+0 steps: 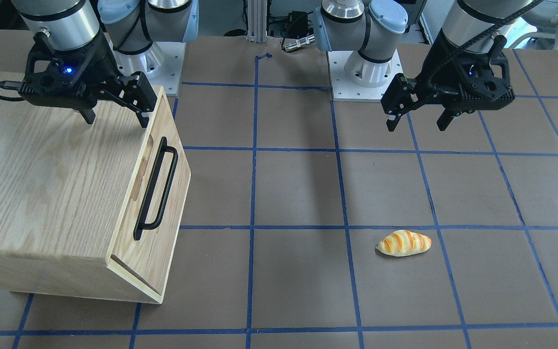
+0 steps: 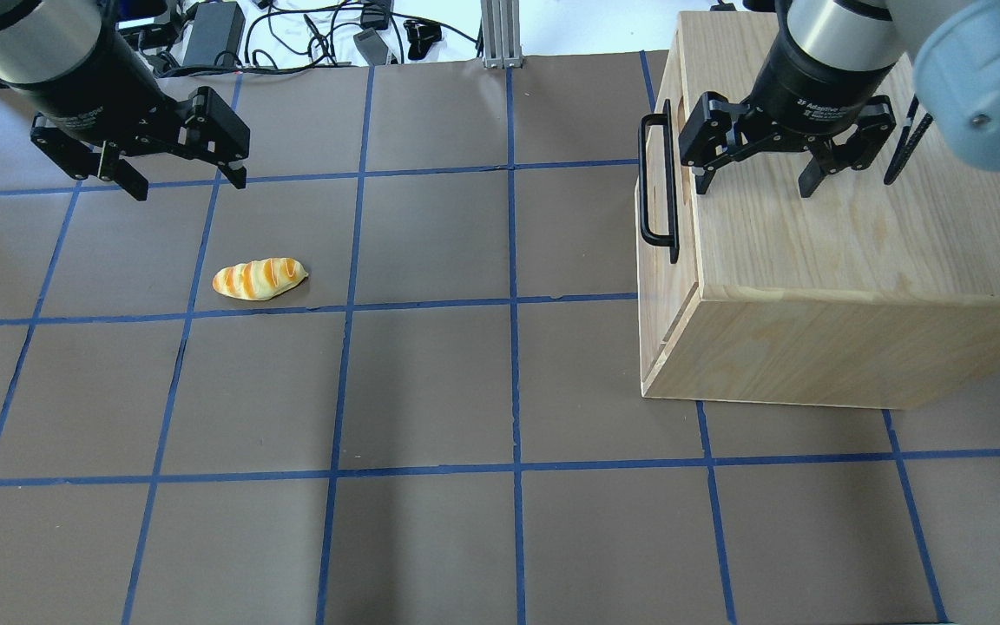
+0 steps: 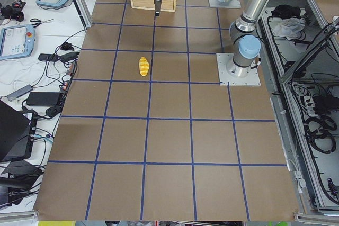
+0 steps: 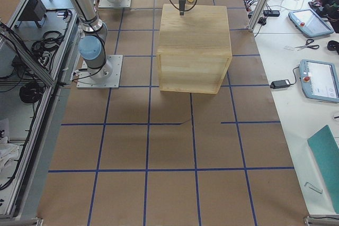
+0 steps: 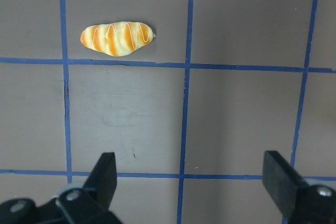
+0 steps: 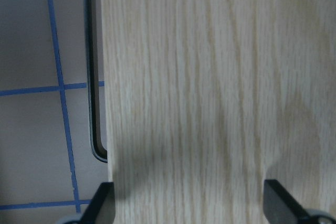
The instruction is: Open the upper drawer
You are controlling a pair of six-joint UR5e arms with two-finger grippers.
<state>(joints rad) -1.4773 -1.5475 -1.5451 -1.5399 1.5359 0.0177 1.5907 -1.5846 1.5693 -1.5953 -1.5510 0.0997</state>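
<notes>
The upper drawer's front panel (image 1: 175, 194) faces the table's middle and lies flush with the oak-grain cabinet (image 1: 41, 184), so the drawer is shut. Its long black bar handle (image 1: 166, 190) also shows in the overhead view (image 2: 644, 182) and at the left edge of the right wrist view (image 6: 93, 103). My right gripper (image 1: 115, 120) (image 2: 753, 188) hangs open and empty just above the cabinet top (image 6: 210, 77), a little behind the handle edge. My left gripper (image 1: 416, 128) (image 2: 188, 187) is open and empty above the bare table, far from the cabinet.
A toy bread loaf (image 2: 259, 279) (image 5: 116, 39) lies on the brown, blue-taped table (image 2: 430, 382), near my left gripper. Cables and power bricks (image 2: 213, 35) lie beyond the table's far edge.
</notes>
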